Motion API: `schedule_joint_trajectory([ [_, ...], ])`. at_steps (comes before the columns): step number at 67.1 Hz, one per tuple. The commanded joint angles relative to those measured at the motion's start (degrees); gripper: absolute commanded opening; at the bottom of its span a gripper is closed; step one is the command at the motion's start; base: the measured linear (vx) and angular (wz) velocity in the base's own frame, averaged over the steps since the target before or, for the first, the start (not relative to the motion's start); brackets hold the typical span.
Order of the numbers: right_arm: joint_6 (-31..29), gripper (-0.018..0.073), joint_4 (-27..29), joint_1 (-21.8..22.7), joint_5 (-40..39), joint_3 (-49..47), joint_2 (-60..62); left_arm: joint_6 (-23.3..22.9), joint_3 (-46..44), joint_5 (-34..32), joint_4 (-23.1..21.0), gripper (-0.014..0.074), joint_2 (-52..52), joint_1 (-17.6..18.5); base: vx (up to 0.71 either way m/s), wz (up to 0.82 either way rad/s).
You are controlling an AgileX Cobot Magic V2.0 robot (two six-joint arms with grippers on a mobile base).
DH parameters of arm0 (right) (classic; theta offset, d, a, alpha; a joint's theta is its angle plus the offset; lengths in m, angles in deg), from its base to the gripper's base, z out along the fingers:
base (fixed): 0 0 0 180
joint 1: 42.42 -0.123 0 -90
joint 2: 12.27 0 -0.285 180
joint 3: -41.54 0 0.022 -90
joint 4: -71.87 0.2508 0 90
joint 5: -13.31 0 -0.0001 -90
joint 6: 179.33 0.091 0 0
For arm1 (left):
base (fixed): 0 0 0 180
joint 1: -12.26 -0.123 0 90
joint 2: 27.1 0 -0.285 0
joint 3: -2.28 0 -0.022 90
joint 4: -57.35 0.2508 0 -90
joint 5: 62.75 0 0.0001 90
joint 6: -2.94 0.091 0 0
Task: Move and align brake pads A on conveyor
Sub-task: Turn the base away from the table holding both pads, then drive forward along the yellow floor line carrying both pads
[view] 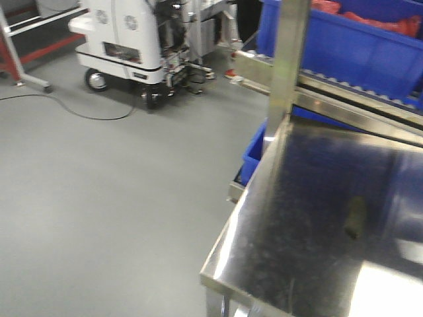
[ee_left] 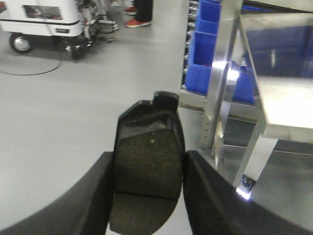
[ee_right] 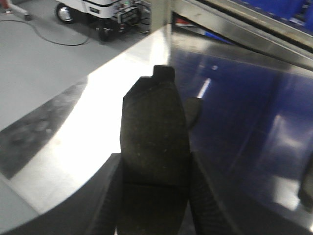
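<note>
In the left wrist view my left gripper [ee_left: 149, 164] is shut on a brake pad A [ee_left: 146, 142]. The pad is dark grey with a thin groove across it, stands lengthwise between the fingers and hangs above the grey floor. My right gripper [ee_right: 155, 164] is shut on a second brake pad A [ee_right: 154, 117], held above the shiny steel table [ee_right: 98, 127]. Another small dark elongated piece [view: 355, 216] lies on the steel table [view: 291, 218]; I cannot tell whether it is a pad. The conveyor is out of view. Neither gripper shows in the front view.
A white wheeled robot base [view: 122, 36] stands on the floor with a black cable [view: 79, 113] beside it. Blue bins [view: 357, 39] sit on a roller rack behind the table. A steel post [view: 285, 66] rises at the table's corner. A red-framed stand [view: 13, 56] is at far left.
</note>
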Motion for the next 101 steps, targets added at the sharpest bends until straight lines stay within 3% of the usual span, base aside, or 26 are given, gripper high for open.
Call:
schedule_joint_trajectory([
  [1, -0.6, -0.0007, 0.0, 0.0, -5.5, -1.8, -0.4, -0.2, -1.4, -5.0, 0.7, -0.0006, 0.8, 0.0, -0.16, 0.50],
  [101, -0.6, -0.0007, 0.0, 0.0, -5.4, -1.8, -0.4, -0.2, -1.4, -5.0, 0.7, -0.0006, 0.8, 0.0, -0.17, 0.64],
])
